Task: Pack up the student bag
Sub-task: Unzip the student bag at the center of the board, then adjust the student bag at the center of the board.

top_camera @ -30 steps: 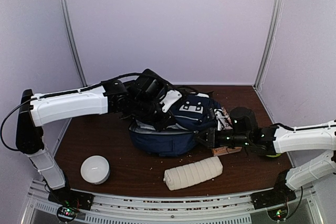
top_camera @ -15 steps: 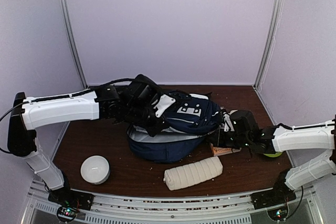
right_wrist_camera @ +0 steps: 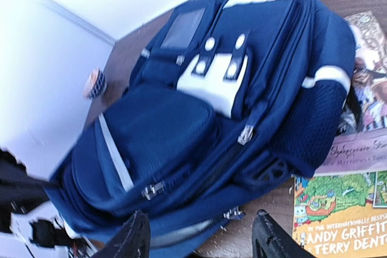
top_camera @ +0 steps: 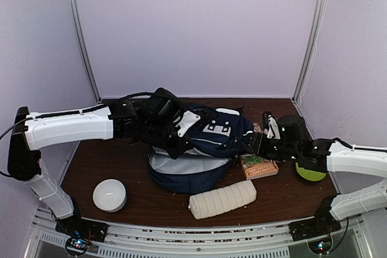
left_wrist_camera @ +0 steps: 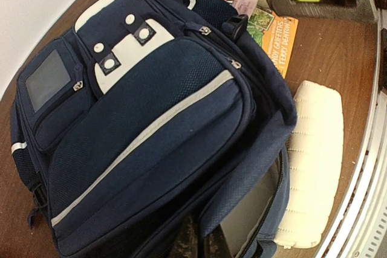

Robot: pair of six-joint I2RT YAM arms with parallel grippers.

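Note:
The student bag lies in the middle of the table, navy with white stripes and white buckle patches. Its main flap is lifted at the near-left side and grey lining shows under it. My left gripper is shut on that flap's edge. In the left wrist view the student bag fills the frame and the left gripper is mostly hidden by fabric. My right gripper stands open just right of the bag, holding nothing. Ahead of the right gripper lies a zipper pull.
A colourful book lies right of the bag, with another book behind it. Near the front edge are a white ribbed pouch and a white round container. A green object sits under the right arm.
My right gripper has opened, let go of the bag's right edge and drawn back to the right, uncovering the book. The left gripper keeps holding the flap.

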